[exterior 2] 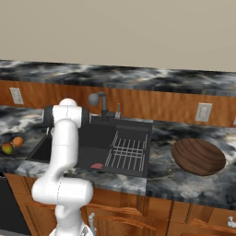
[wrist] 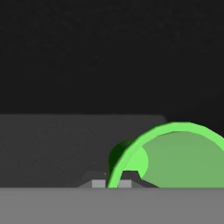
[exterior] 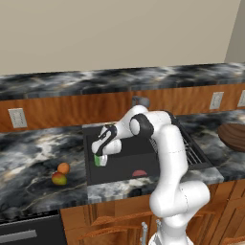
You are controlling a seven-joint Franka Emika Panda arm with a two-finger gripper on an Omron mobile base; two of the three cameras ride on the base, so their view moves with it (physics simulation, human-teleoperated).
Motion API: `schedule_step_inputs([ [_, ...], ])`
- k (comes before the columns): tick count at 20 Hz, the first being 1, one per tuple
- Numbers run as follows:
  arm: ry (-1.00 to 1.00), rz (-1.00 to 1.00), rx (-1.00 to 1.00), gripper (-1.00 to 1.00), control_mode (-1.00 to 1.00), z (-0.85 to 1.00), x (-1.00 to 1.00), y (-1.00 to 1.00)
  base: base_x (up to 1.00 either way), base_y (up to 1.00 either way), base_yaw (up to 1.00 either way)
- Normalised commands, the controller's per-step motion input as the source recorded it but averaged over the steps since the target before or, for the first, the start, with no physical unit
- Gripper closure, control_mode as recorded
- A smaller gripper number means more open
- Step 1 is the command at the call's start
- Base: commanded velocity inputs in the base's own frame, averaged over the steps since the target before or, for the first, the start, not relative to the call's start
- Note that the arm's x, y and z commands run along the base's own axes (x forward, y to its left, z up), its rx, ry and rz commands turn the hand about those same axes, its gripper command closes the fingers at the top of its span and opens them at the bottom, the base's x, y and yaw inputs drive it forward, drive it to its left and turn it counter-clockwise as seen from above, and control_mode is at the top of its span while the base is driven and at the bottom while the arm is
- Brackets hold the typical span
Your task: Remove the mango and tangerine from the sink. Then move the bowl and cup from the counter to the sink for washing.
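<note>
Gripper [exterior: 101,158] pinched on green cup [exterior: 100,161] inside black sink [exterior: 122,168]; tangerine [exterior: 63,168] touching mango [exterior: 59,179] on counter [exterior: 33,158] at left; wooden bowl [exterior: 233,136] far right.

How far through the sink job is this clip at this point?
Done: mango and tangerine lie on the counter left of the sink. In hand: the claw is shut on the cup, low inside the basin. Left: release it, then move the bowl, which sits on the right counter.

Even flat rendered light, soft faint shadows, no glare, slightly coarse, hand view dim.
</note>
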Motion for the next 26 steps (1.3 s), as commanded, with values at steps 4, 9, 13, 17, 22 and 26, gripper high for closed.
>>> schedule_step_inputs([
  [4,0.00,0.00,0.00,1.00,-1.00,-0.27,0.23,0.12,0.00,0.00,0.00],
  [9,0.00,0.00,0.00,1.00,-1.00,-0.28,0.20,0.09,0.00,0.00,0.00],
  [13,0.00,0.00,0.00,1.00,-1.00,-0.26,0.20,0.06,0.00,0.00,0.00],
  [17,0.00,0.00,0.00,1.00,-1.00,-0.20,0.14,0.05,0.00,0.00,0.00],
  [22,0.00,0.00,0.00,1.00,-1.00,-0.21,0.11,0.09,0.00,0.00,0.00],
  [26,0.00,0.00,0.00,1.00,-1.00,-0.22,0.10,0.12,0.00,0.00,0.00],
])
